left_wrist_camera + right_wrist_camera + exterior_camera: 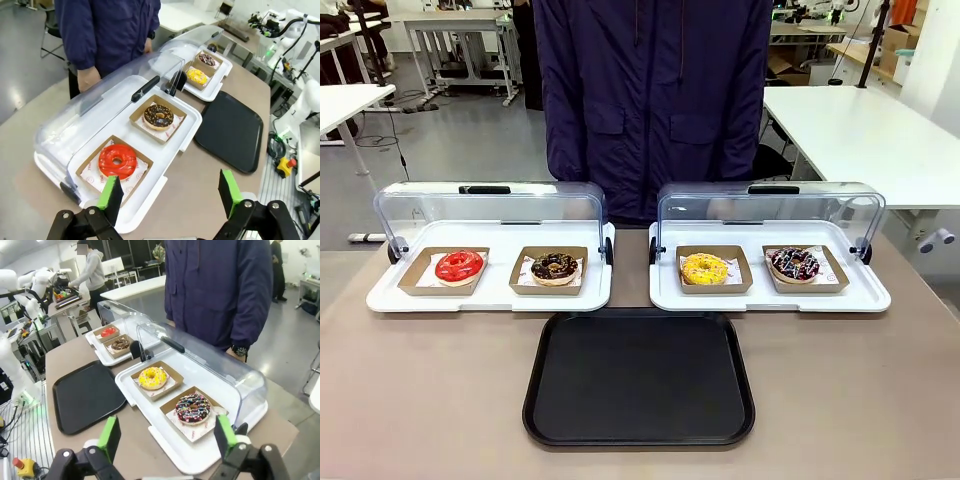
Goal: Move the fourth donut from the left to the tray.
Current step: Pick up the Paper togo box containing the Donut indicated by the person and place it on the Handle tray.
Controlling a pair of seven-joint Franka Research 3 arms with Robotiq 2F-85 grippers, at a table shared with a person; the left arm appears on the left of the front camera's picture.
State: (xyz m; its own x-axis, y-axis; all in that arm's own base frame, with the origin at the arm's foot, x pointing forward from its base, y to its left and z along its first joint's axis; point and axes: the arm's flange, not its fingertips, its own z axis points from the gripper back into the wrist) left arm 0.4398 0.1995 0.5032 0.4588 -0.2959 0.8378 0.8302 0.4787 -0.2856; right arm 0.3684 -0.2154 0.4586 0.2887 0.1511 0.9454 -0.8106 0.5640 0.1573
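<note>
Hovering left of the tray (638,378), the left pincer (169,190) has its green pads spread wide with nothing between them, apparently idle. Beyond the tray's far left corner sits the left white case (382,300), its clear domed lid (490,210) tipped back, presumably so the contents can be reached from the tray's side. It holds two brown cardboard holders, one carrying a red-iced donut (459,266), the other, closer to the tray, a crumb-topped chocolate donut (555,266). The tray itself lies bare on the counter (420,400), probably set there to receive the pick. Beyond its far right corner the right white case (880,300), lid likewise tipped back, holds a yellow-iced donut (705,268) and, farthest from the tray, the fourth donut (794,264), flat in its own holder (835,280), not yet moved. That holder likely offers an edge to grip without touching the icing. Right of the tray, the right pincer (167,436) is also spread apart, holding nothing. A person (650,100) stands beyond the tray.
</note>
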